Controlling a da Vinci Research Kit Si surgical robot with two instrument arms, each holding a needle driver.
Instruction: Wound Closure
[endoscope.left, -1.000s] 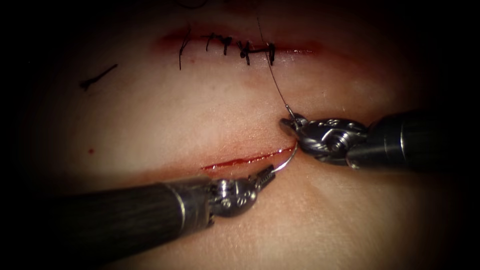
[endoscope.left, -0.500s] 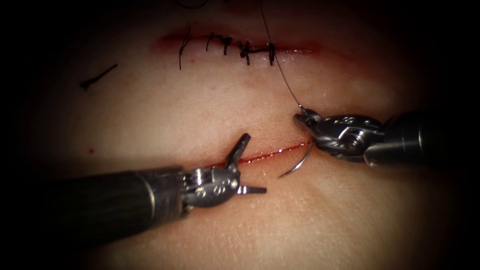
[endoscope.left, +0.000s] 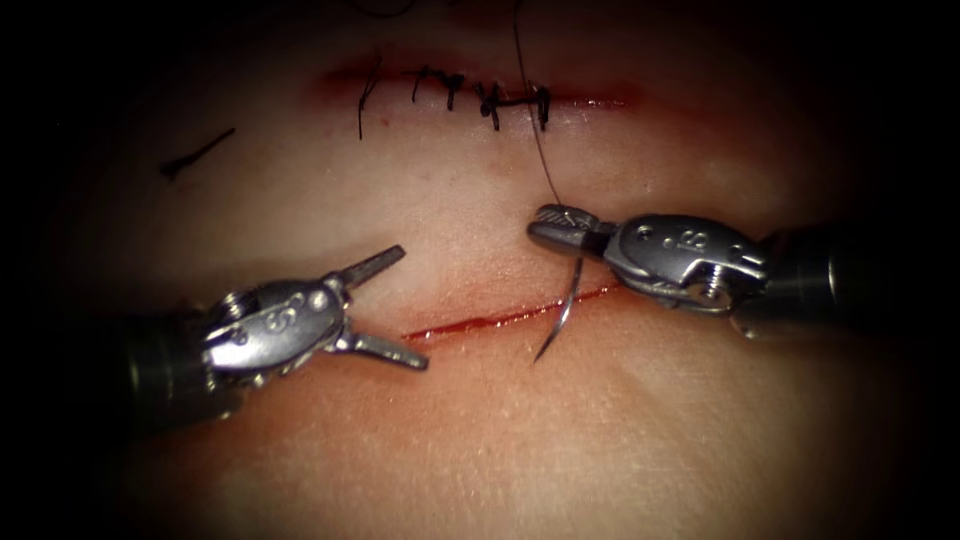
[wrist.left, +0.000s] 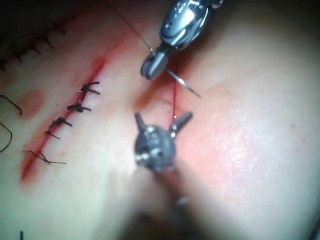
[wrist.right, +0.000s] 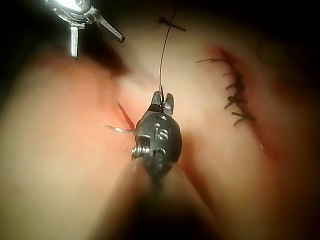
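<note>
Pale pink tissue (endoscope.left: 480, 440) carries a thin bright red cut (endoscope.left: 505, 318) and, beyond it, a closed wound (endoscope.left: 470, 92) rimmed in dull red, crossed by black stitches (endoscope.left: 490, 100). A black cut end of thread (endoscope.left: 195, 153) lies on the pale surface. The needle (endoscope.left: 560, 315) gleams silver-grey, its thread (endoscope.left: 535, 140) dark. Both grippers, left (endoscope.left: 385, 308) and right (endoscope.left: 555, 228), are polished silver metal on dark grey-black shafts (endoscope.left: 830, 275).

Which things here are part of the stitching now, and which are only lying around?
In use:
- right tool, jaws shut on the needle near its thread end
- thread
- open cut, needle hanging above it
- left tool, open, holding nothing

Lying about:
- stitched cut
- loose thread piece
</note>
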